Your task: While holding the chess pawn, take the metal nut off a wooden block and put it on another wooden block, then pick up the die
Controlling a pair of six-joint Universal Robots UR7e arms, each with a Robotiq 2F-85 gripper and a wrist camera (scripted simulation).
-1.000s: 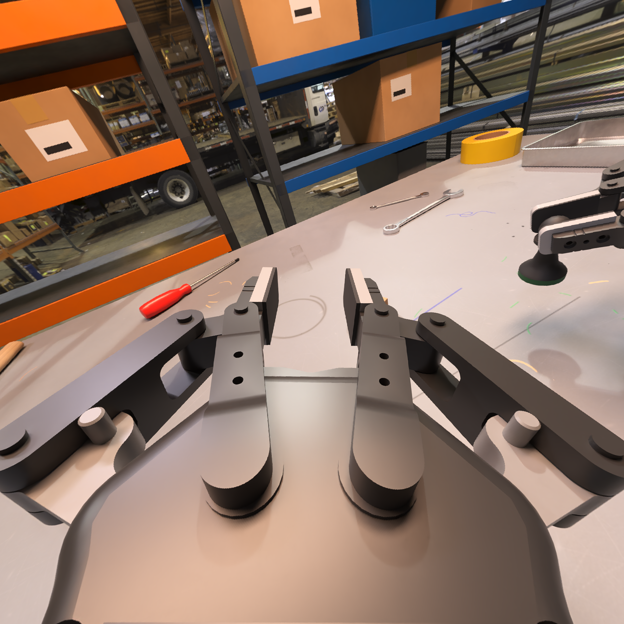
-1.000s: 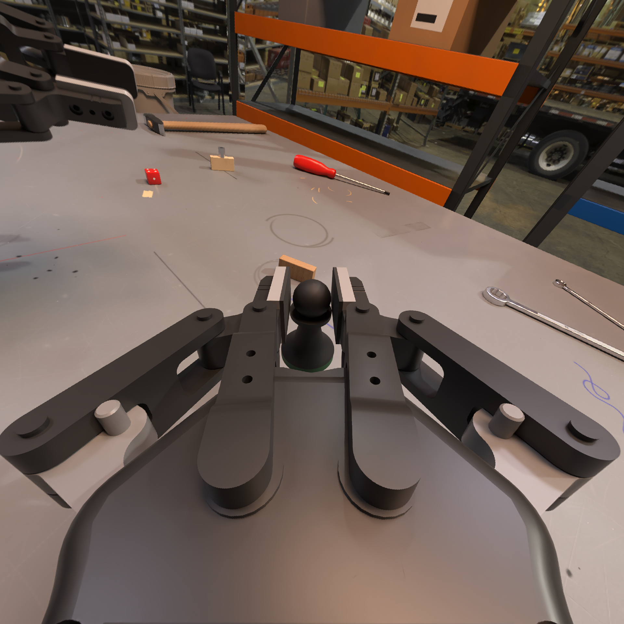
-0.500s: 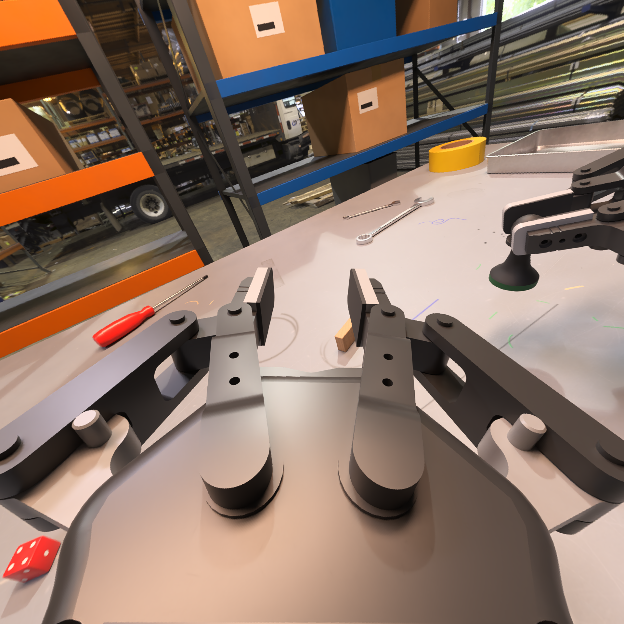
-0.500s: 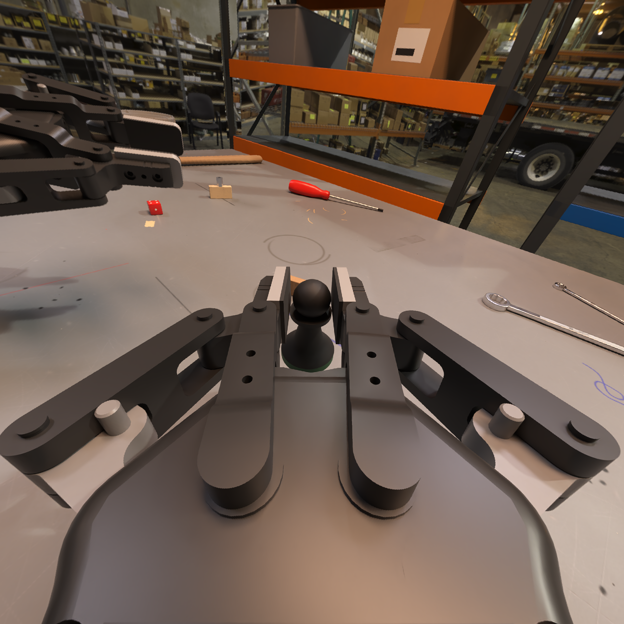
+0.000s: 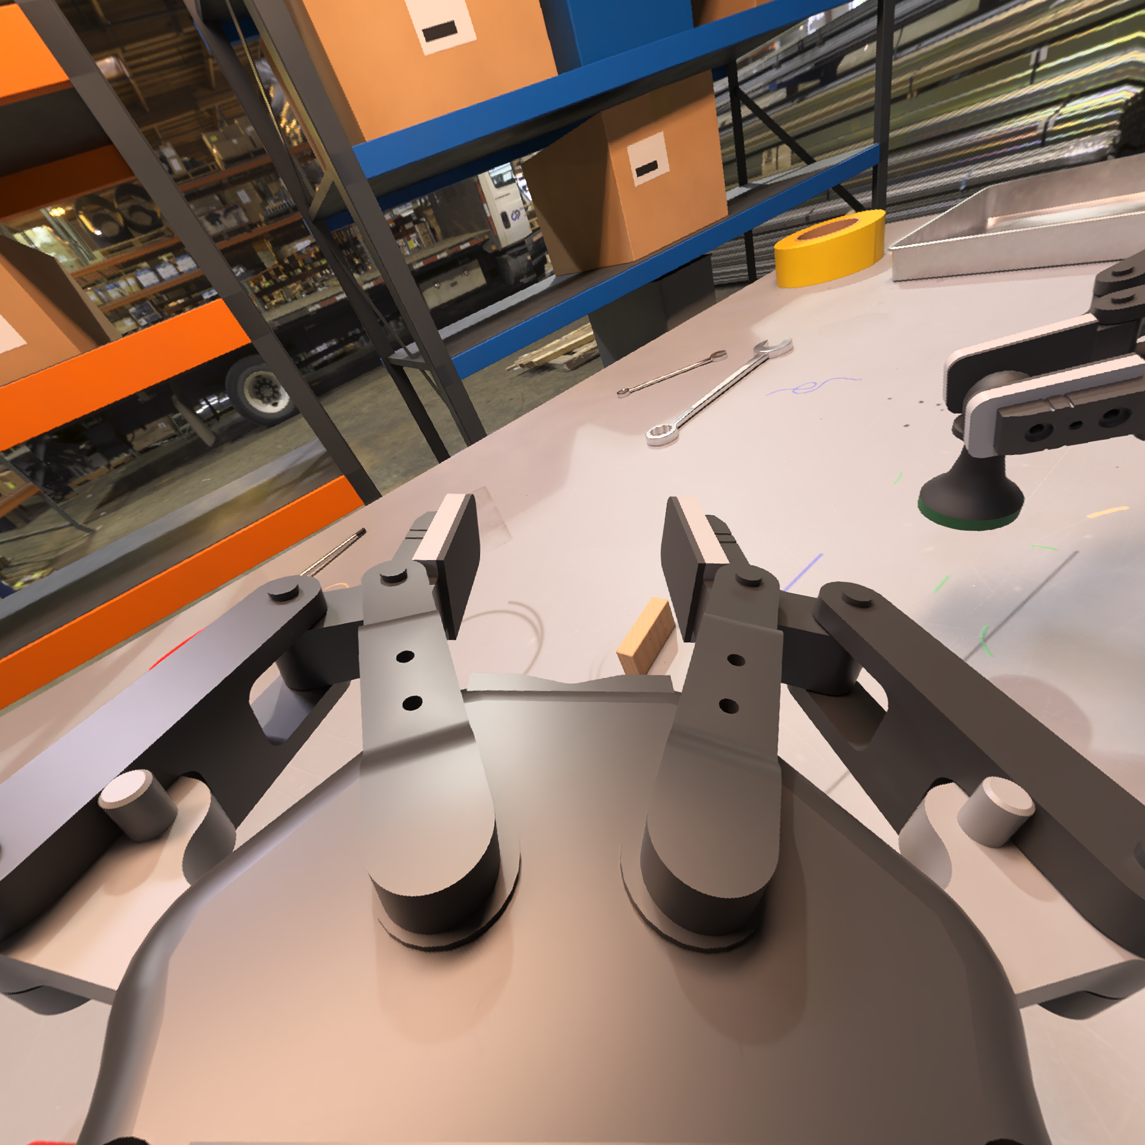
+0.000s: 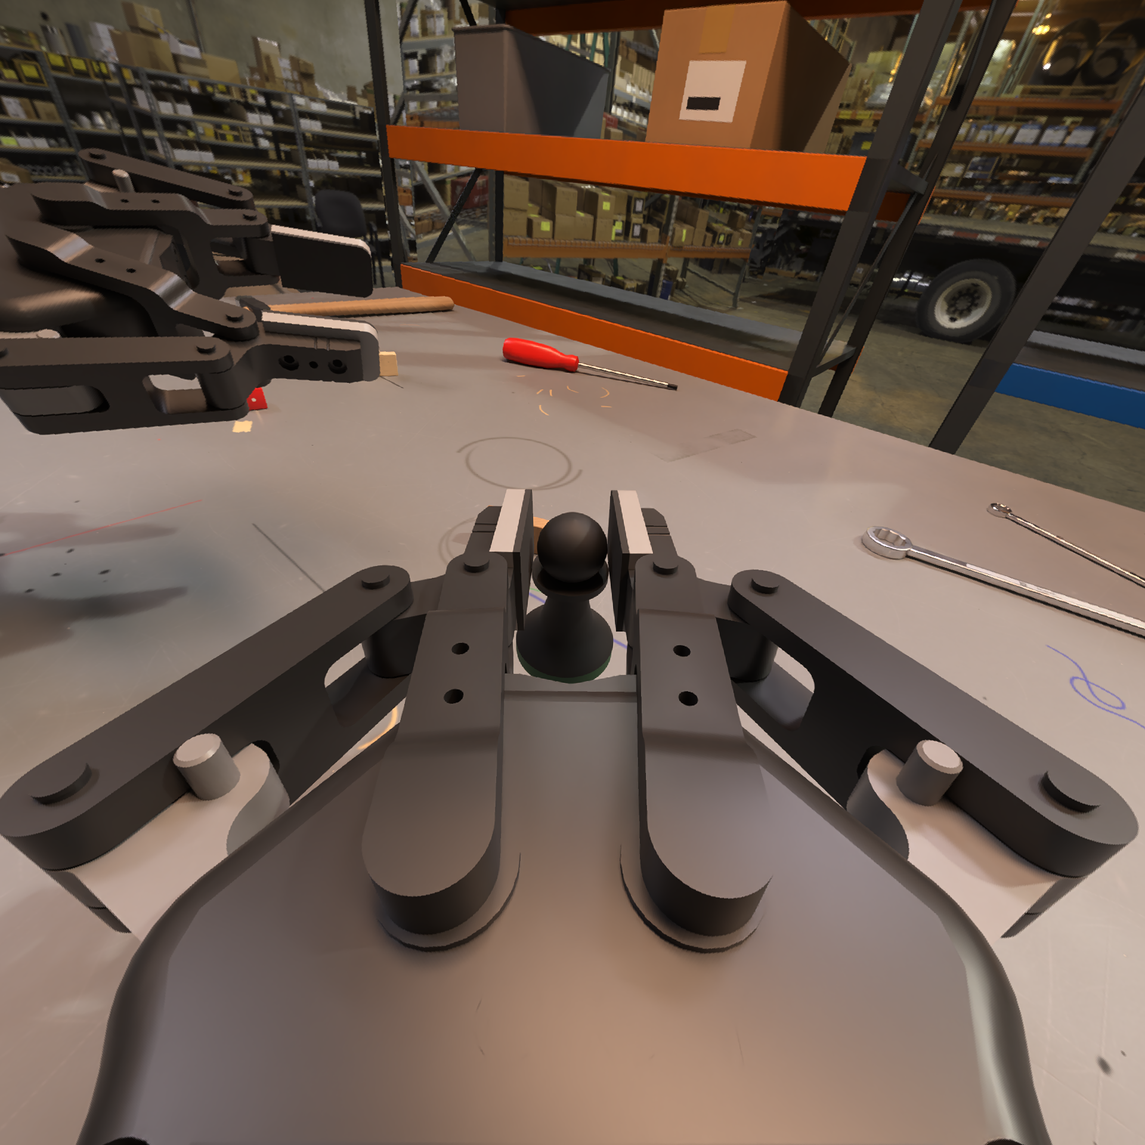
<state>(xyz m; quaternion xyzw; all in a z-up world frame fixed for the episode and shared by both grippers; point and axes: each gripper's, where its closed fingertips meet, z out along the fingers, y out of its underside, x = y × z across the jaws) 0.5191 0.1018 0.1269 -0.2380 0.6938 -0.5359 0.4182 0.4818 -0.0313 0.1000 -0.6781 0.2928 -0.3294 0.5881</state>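
Two grippers are over the grey bench (image 6: 867, 471). The right gripper (image 6: 571, 533) has its fingers pressed on the round head of the black chess pawn (image 6: 570, 595), which is upright between them; whether its base touches the bench, I cannot tell. The left gripper (image 5: 569, 557) has its fingers spread wide and they hold nothing.

One bare wooden block (image 5: 644, 637) lies on the bench just below the left gripper's right finger. The other wooden block (image 6: 388, 363) is near the far edge, by the hammer handle (image 6: 372, 305), mostly hidden behind the left gripper in the right wrist view, so the metal nut cannot be seen. The red die (image 6: 256, 398) is just beside it, also half hidden. A red screwdriver (image 6: 545, 354) lies along the far edge, and two wrenches (image 6: 966, 564) lie toward the right edge.

In my judgement the nut is not yet taken. The risk is that the left gripper, when it goes to the small nut, pushes the block or the die away, because they stand close together. Also the pawn can slip, since only its round head is pinched.
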